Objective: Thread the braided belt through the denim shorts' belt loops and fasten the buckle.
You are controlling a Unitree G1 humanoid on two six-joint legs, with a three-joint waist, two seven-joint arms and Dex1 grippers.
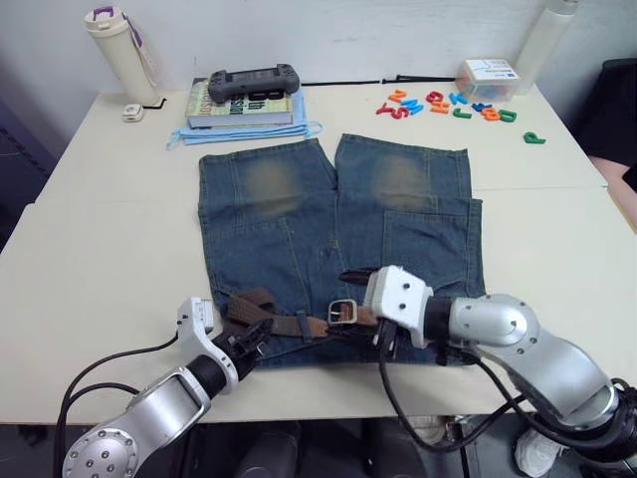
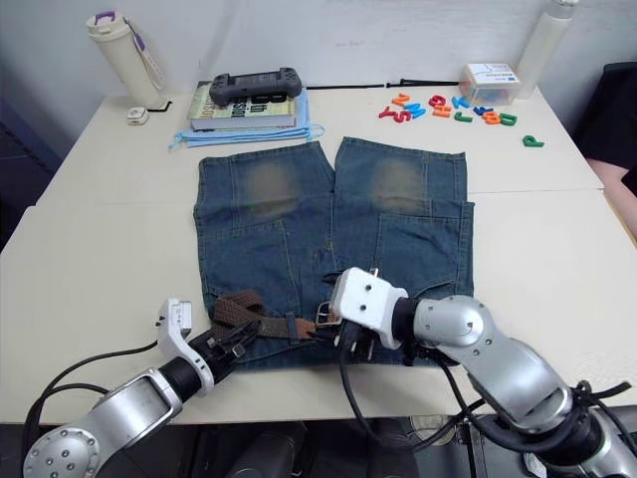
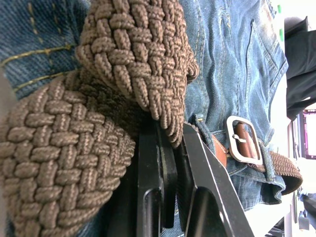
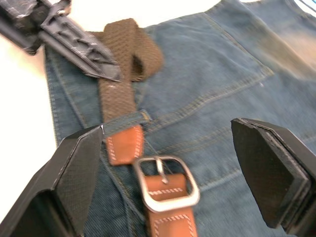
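The denim shorts [image 1: 333, 244] lie flat on the worktop [image 1: 100, 249], waistband toward the robot, legs pointing away. The braided belt [image 1: 261, 307] runs along the waistband: its woven strap is bunched in a loose fold at the robot's left, and the tan leather end passes under one of the belt loops [image 4: 126, 120] toward the buckle [image 4: 167, 182], which is still unfastened.

The left end effector [image 1: 251, 341] sits at the folded strap; in its wrist view the black fingers [image 3: 148, 168] stand close together with the braid pressed against their tips, so it looks closed on the belt, though how firmly cannot be judged. The right end effector [image 4: 177, 173] hovers just over the buckle with its fingers spread wide, holding nothing.

The risk lies in the slack fold. If the left arm pulls while the strap is doubled over, the braid may drag the waistband and rumple the shorts, or the belt may slide back out of the loop. If the right fingers close off-centre, they could pinch denim along with the buckle and shift it.
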